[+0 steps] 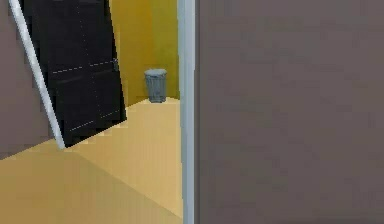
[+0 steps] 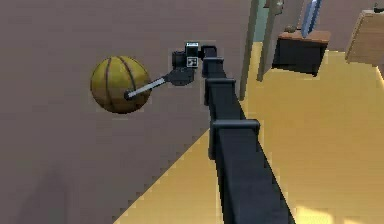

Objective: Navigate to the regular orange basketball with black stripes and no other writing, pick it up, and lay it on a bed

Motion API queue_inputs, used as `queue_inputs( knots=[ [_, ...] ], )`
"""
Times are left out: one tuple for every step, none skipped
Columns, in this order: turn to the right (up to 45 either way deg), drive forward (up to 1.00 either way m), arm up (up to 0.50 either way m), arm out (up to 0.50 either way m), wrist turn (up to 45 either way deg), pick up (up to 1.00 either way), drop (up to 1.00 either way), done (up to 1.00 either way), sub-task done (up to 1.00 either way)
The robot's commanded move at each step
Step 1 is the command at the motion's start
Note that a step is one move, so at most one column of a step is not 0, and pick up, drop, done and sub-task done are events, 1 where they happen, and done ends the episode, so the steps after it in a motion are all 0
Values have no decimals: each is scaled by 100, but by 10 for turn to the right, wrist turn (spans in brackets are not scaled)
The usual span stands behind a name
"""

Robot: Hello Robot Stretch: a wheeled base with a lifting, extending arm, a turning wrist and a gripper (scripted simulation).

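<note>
Forward view: a dark panelled door [image 1: 75, 65] stands ajar, giving onto a yellow-walled room with a grey waste bin [image 1: 156, 85]. A grey wall [image 1: 290, 110] closes off the right.

Arm side view: the orange basketball [image 2: 118, 84] with black stripes hangs at the hand [image 2: 133, 94], clear of floor and wall, so the hand holds it. The arm [image 2: 235, 140] reaches out, probably to carry the ball clear of the base. A dark cabinet [image 2: 300, 52] stands far right.

Judgement: pickup done, the bed yet to be found.

arm [image 2: 238, 150]: dark square bar, stepped segments
markers [image 2: 190, 62]: two small white squares, black marks
gripper [image 2: 132, 95]: dark body, thin grey fingers [image 2: 150, 88]
</note>
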Motion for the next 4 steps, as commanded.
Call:
queue_inputs(
  knots=[
    [0, 0, 0, 0, -450, 0, 0, 0, 0],
    [0, 0, 0, 0, -300, 0, 0, 0, 0],
    [0, 0, 0, -46, 0, 0, 0, 0, 0],
    [-300, 0, 0, 0, 0, 0, 0, 0, 0]
  ],
)
